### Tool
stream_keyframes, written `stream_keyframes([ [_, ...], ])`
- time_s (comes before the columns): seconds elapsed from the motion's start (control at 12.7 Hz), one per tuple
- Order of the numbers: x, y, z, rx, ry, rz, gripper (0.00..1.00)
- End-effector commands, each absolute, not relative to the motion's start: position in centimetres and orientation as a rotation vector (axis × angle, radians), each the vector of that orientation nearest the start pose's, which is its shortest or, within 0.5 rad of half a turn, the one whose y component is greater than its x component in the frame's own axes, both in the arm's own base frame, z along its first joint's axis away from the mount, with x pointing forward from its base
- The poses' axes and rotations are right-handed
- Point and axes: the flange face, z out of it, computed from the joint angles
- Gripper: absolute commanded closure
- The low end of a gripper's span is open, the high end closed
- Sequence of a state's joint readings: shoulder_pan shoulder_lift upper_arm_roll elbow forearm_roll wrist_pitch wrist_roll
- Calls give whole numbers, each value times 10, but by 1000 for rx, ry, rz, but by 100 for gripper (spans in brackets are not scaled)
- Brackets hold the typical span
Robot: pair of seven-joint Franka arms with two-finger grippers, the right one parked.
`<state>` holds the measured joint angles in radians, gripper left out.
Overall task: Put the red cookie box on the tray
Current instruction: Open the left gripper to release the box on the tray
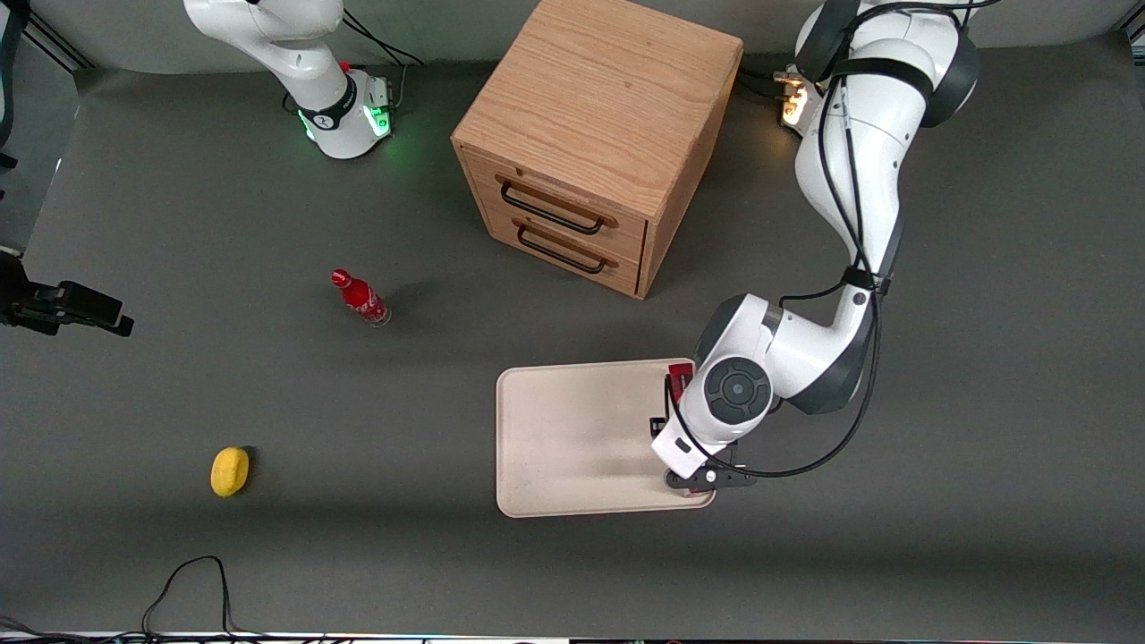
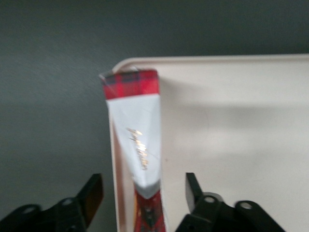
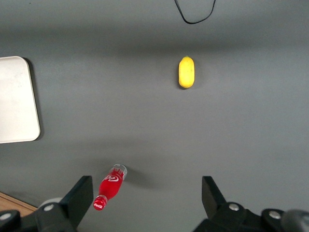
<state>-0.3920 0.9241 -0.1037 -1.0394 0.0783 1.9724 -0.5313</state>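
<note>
1. The wrist view shows the pincer released, its fingers apart on either side of the box, which stands on edge along the tray rim near a corner.
2. From the front, the arm hides nearly all of the box; the pincer sits above the tray's working-arm end.
3. Count on the bench: one tray, one box, one red bottle, one yellow object, one wooden cabinet with two drawers.

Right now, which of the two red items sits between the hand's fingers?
The red cookie box, standing on its edge along the tray rim, between the open fingers of the left hand. The small red bottle lies alone toward the parked arm's end.
</note>
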Motion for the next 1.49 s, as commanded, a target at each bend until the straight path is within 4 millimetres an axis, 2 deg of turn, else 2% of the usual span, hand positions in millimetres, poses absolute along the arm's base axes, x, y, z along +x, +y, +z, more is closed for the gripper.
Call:
stream_keyframes([
  [0.0,699,-294,370,-3201,-94,-65,0],
  [0.24,697,-202,439,-3200,-249,-75,0],
  [0.31,691,-168,459,-3197,-245,-90,0],
  [0.63,640,-34,532,-3166,-267,-37,0],
  [0.71,613,9,551,-3165,-243,-5,0],
  [0.79,593,34,560,-3166,-233,12,0],
  [0.87,574,50,571,-3165,-220,16,0],
  [1.02,544,62,583,-3168,-206,60,0],
  [1.18,527,48,596,-3164,-164,66,0],
  [1.42,515,-8,611,-3127,-11,74,0],
])
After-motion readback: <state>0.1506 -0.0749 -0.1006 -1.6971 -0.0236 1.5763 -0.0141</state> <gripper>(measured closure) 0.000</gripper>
